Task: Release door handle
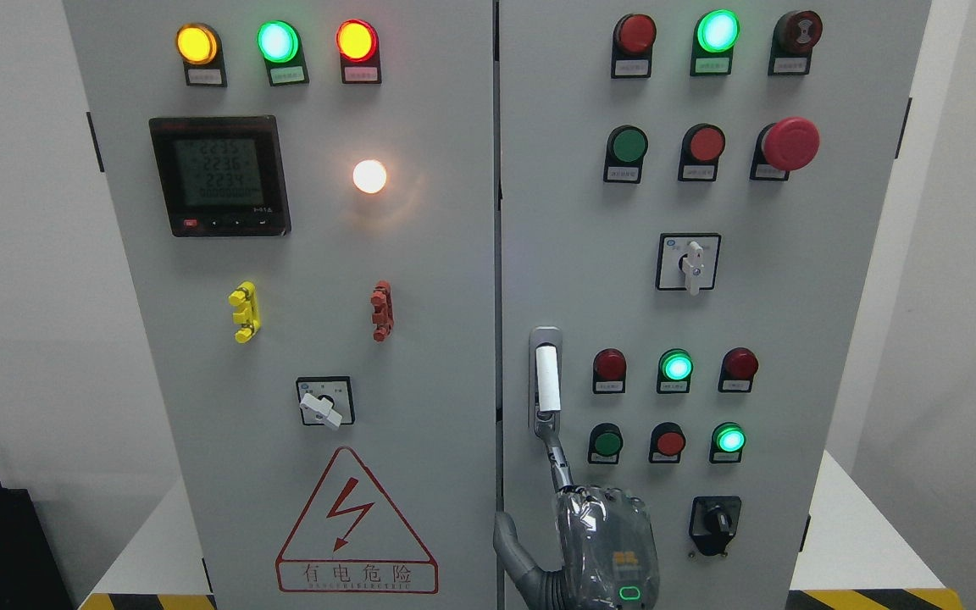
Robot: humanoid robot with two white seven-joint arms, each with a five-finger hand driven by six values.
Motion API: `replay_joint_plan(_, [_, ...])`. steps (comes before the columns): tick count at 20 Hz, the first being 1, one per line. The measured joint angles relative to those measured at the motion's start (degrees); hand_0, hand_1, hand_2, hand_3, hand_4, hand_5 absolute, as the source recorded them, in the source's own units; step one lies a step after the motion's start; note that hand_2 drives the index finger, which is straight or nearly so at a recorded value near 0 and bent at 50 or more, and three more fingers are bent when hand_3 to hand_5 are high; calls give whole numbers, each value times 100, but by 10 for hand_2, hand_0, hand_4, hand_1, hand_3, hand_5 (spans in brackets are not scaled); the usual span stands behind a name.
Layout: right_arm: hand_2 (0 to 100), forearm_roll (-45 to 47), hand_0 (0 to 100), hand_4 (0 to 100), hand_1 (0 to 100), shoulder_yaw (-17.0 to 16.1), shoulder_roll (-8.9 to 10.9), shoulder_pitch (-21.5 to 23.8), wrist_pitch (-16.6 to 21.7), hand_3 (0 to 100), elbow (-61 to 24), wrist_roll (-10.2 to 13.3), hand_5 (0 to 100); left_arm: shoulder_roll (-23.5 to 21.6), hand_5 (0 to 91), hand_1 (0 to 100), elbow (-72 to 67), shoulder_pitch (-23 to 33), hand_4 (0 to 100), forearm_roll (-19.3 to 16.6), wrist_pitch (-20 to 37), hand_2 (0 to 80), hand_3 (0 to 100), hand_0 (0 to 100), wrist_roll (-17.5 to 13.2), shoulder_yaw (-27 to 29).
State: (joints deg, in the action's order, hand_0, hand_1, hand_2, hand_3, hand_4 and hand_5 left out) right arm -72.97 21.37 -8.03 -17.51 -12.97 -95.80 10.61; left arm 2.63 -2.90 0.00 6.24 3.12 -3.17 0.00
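Reaching up with one extended finger, otherwise closed hand [598, 525], touching grey-framed white door handle [546, 379], upright.

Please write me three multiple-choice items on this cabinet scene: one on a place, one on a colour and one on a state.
1. Where is the door handle?
A. at the right door's left edge
B. in the middle of the left door
C. on the cabinet's top

2. What colour is the middle lamp in the left door's top row?
A. blue
B. green
C. white

3. How is the right hand placed?
A. fist wrapped round the handle
B. pressing a red button
C. one finger stretched up to the handle's lower end

Answers: 1 A, it sits just right of the seam between the doors; 2 B, it glows green between a yellow and a red lamp; 3 C, only that fingertip reaches the handle.
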Motion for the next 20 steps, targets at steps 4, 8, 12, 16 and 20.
replay_joint_plan(4, [0, 1, 432, 1000, 256, 2, -1, 6, 0, 1000, -16, 7, 1000, 1, 0, 389, 0, 0, 0, 0, 0, 0, 0, 120, 0, 0])
replay_joint_plan(8, [0, 0, 433, 1000, 256, 9, -2, 72, 10, 1000, -60, 17, 1000, 1, 0, 389, 0, 0, 0, 0, 0, 0, 0, 120, 0, 0])
replay_joint_plan(12, [0, -3, 432, 1000, 256, 10, -1, 113, 24, 1000, -103, 37, 1000, 1, 0, 389, 0, 0, 0, 0, 0, 0, 0, 120, 0, 0])
replay_joint_plan(16, [0, -5, 432, 1000, 256, 10, 0, 119, 35, 1000, -146, 50, 1000, 1, 0, 389, 0, 0, 0, 0, 0, 0, 0, 120, 0, 0])
replay_joint_plan(20, [311, 15, 516, 807, 315, 4, -1, 208, 85, 847, -236, 283, 893, 0, 0, 389, 0, 0, 0, 0, 0, 0, 0, 120, 0, 0])
